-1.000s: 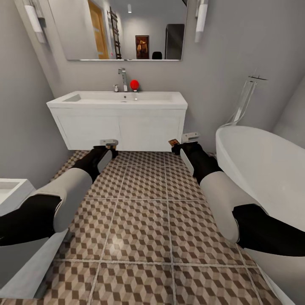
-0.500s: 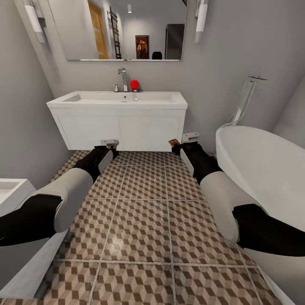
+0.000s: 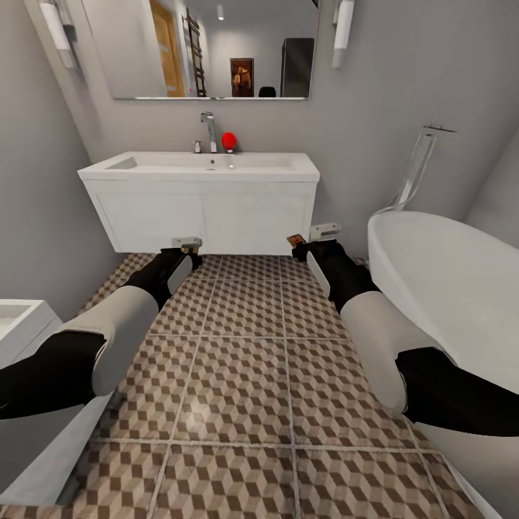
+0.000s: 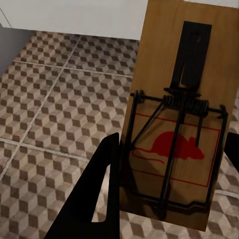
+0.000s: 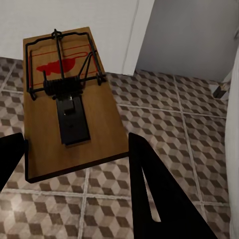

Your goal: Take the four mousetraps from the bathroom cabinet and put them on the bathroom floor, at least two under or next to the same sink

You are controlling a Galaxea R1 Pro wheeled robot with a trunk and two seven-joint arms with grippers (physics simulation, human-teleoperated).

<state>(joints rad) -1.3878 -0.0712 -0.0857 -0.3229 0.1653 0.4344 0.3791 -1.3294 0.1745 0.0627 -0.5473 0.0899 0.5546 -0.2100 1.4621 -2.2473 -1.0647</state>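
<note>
The main risk is a drop from height: both traps hang well above the bathroom floor [image 3: 238,375], so letting go here could make them bounce, flip, or skid away from the sink [image 3: 209,167], which would leave fewer than two beside it. A second risk, as I judge it, is a knock against the front of the white vanity [image 3: 205,216] if the arms push further forward, since both grippers sit just in front of its lower edge. The bathtub [image 3: 447,288] stands close to the right arm, and a sideways swing could brush it.

Both arms reach forward and down from the near corners of the head view toward the vanity, roughly level with each other. The left gripper [image 3: 186,245] is clamped on a mousetrap [image 4: 177,119]; in the left wrist view the board stands nearly on end between the dark fingers [image 4: 102,184], its spring and red mouse print facing the camera. The right gripper [image 3: 308,241] grips the second mousetrap [image 5: 69,124], with its board lying flatter, held at its near end, with tiles showing underneath it. In the head view its tan corner peeks out beside the right gripper, near the vanity's right end.
</note>
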